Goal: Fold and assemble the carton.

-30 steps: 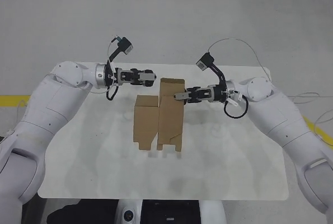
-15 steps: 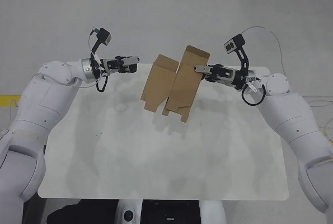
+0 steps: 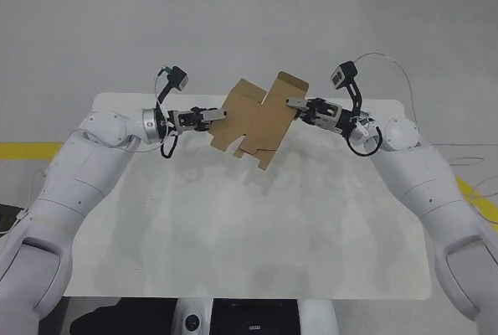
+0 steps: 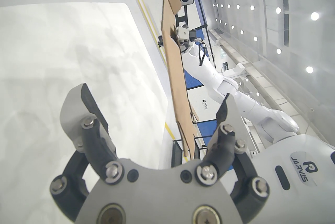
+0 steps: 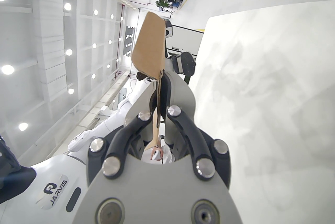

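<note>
The bare worktop (image 3: 249, 243) lies nearest, below and on the near side of the carton (image 3: 253, 126). The carton hangs in the air above the worktop's far half, apart from its surface. It is a flat brown blank, two panels side by side with short flaps at the ends. From above, its long axis slants, with the far end leaning toward the right arm's side and the near end toward the left's.

At the carton's left edge sits the left end effector (image 3: 218, 116), spread wide and gripping nothing. Its wrist view shows the carton (image 4: 175, 73) edge-on, running straight away from it. The carton's near end reaches in between the two fingers (image 4: 89, 109), closer to one of them, and I cannot tell whether it touches that one.

On the carton's far right side, the right end effector (image 3: 292, 104) is clamped tight on the board and alone carries it. In its own wrist view the board (image 5: 149, 47) is pinched between the pads.

The left arm is the one at the free edge, so the coming move is probably for it to close there, letting the two arms work the panels apart into a sleeve. The thin edge is slightly off centre in that gap, so the closing finger may push the board aside
</note>
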`<state>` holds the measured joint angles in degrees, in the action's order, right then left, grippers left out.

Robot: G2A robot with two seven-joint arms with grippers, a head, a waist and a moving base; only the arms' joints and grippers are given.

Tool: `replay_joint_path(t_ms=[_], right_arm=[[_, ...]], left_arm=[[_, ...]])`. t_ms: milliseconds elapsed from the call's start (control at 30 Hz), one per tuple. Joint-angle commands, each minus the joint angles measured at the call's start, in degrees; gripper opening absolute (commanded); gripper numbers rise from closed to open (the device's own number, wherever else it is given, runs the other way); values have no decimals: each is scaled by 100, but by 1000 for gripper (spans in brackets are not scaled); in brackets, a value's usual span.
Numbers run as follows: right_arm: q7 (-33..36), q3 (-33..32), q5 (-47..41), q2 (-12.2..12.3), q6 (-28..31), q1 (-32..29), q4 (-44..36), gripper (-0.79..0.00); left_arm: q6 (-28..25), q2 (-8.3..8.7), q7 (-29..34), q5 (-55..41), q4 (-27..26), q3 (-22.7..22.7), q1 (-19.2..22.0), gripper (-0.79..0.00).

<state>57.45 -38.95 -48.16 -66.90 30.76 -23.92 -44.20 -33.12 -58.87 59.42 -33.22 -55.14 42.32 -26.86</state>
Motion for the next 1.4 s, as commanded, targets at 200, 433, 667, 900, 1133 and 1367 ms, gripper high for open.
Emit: replay_joint_path(t_ms=[200, 433, 667, 900, 1133, 1367], right_arm=[[-59, -217, 232, 5, -170, -116, -74, -785], [-56, -410, 392, 9, -228, -220, -175, -785], [-49, -577, 547, 4, -281, -306, -254, -785], [-40, -774, 551, -7, -255, -408, -255, 0], [1019, -1050, 738, 87, 65, -277, -2, 0], [1962, -1159, 951, 193, -354, -99, -26, 0]], left_arm=[[320, 92, -88, 243, -515, 255, -363, -496], [591, 101, -140, 212, -715, 441, -508, -785], [740, 79, -60, 142, -774, 563, -590, -785], [840, 63, 55, 53, -706, 737, -570, -785], [761, 58, 1023, -99, -452, 842, -414, -785], [725, 36, 1900, -82, -148, 821, -208, -785]])
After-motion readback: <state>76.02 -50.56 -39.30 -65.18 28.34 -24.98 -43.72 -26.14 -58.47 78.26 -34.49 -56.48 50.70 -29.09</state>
